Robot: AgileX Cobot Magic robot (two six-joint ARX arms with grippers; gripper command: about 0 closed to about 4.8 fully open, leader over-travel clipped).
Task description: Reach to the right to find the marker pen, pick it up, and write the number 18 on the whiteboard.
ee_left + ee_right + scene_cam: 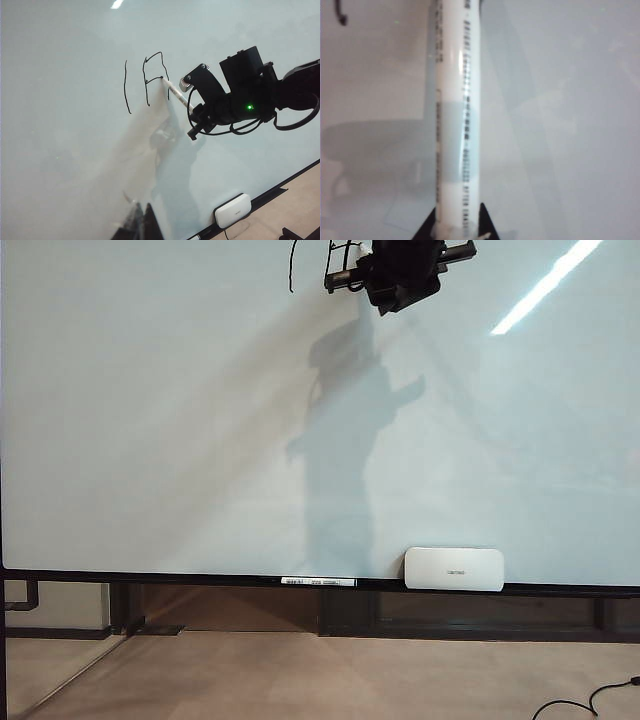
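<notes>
Here the right gripper [192,131] is hanging high against the whiteboard [150,440], its jaws closed around the marker pen [176,93], whose white barrel is running slantwise up to the board with its tip touching the strokes. In the right wrist view the marker pen [457,115] is filling the middle, pinched between two dark fingertips [426,227]. The number 18 [145,80] is sitting near the top of the board: a slightly curved vertical line and, beside it, a boxy figure with its lower part not closed. The left gripper [142,225] is showing only as dark tips at the frame edge, its jaws shut on nothing. A white eraser [453,568] is resting on the ledge [150,578] at the board's bottom.
</notes>
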